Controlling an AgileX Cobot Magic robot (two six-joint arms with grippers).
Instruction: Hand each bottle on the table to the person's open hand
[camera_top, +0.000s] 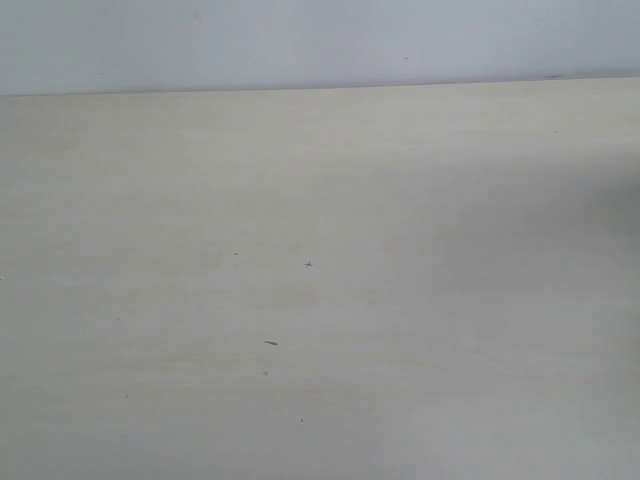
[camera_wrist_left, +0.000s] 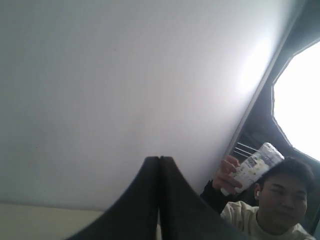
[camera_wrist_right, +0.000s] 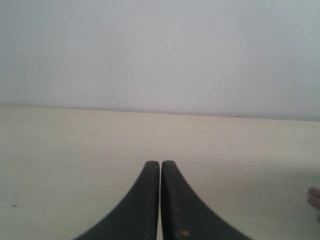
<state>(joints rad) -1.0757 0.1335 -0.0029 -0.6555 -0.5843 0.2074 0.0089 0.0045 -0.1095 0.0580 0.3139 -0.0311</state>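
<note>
A person's hand (camera_wrist_left: 226, 176) holds a white-labelled bottle (camera_wrist_left: 256, 167) aloft, likely already handed over, while the left gripper (camera_wrist_left: 159, 159) and right gripper (camera_wrist_right: 160, 163) have their fingers pressed together, empty, above the pale desk (camera_top: 320, 300).

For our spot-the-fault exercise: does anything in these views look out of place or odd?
Nothing looks spilled or damaged. The one oddity: a bottle is held raised in the person's hand, not on the table.
</note>
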